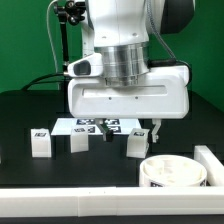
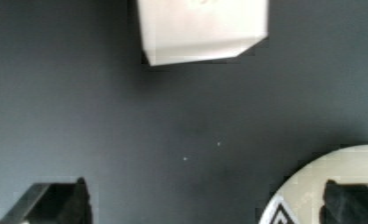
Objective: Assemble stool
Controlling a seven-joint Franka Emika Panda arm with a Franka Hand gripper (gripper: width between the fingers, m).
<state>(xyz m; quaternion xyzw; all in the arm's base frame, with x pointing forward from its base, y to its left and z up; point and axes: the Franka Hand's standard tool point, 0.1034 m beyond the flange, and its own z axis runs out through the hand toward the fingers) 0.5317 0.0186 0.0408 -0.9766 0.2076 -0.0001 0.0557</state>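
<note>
The stool's round white seat (image 1: pixel 172 172) lies on the black table at the exterior view's front right. Three blocky white legs stand in a row: one (image 1: pixel 40 142) at the left, one (image 1: pixel 78 140) beside it, one (image 1: pixel 137 144) just under the arm. My gripper (image 1: pixel 130 128) hangs low beside that third leg, open. In the wrist view the gripper (image 2: pixel 202 205) has only bare table between its dark fingers (image 2: pixel 56 200). A white leg (image 2: pixel 202 30) lies ahead of it, apart from both fingers. The seat's rim (image 2: pixel 332 175) shows beside the other finger.
The marker board (image 1: pixel 88 125) lies flat behind the legs, partly hidden by the arm. A long white L-shaped bar (image 1: pixel 100 200) runs along the front edge and up the exterior view's right side (image 1: pixel 212 165). Black cables hang behind the arm.
</note>
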